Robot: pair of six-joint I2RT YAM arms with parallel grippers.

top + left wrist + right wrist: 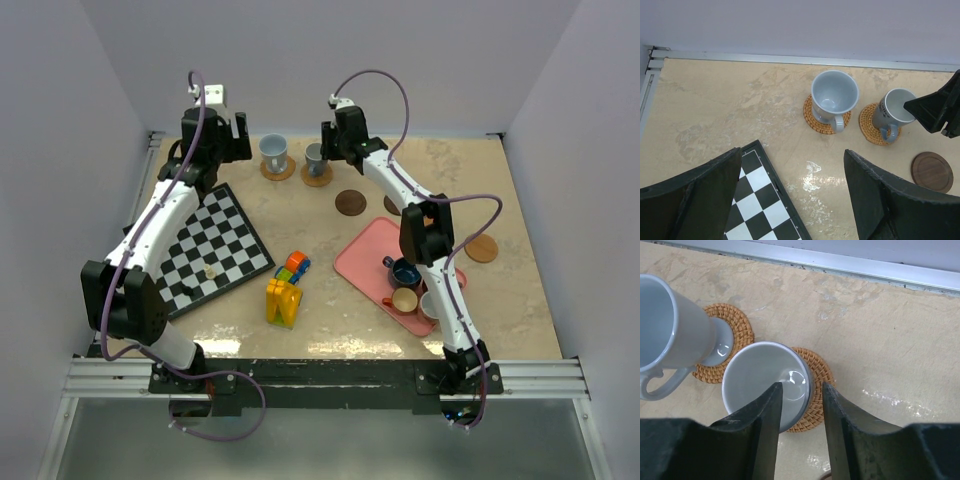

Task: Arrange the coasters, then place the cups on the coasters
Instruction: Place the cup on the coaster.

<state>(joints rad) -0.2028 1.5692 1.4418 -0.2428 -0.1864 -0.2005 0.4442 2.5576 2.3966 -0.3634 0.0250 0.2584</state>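
Two pale blue-white cups stand on woven orange-tan coasters at the back of the table. The left cup (273,150) (834,95) (665,325) has its coaster (815,120) under it. The right cup (315,156) (895,112) (760,375) sits on a second coaster (817,370). My right gripper (325,140) (802,387) is open and straddles this cup's wall, one finger inside the bowl, one outside, with a gap on each side. My left gripper (228,140) (792,152) hangs open and holds nothing, above the table by the checkerboard's corner.
A dark brown coaster (349,203) (932,172) lies bare near the middle, another (392,205) is half under the right arm, and a tan one (482,248) lies at the right. The pink tray (365,255) holds several cups. A checkerboard (215,250) and toy blocks (285,290) lie in front.
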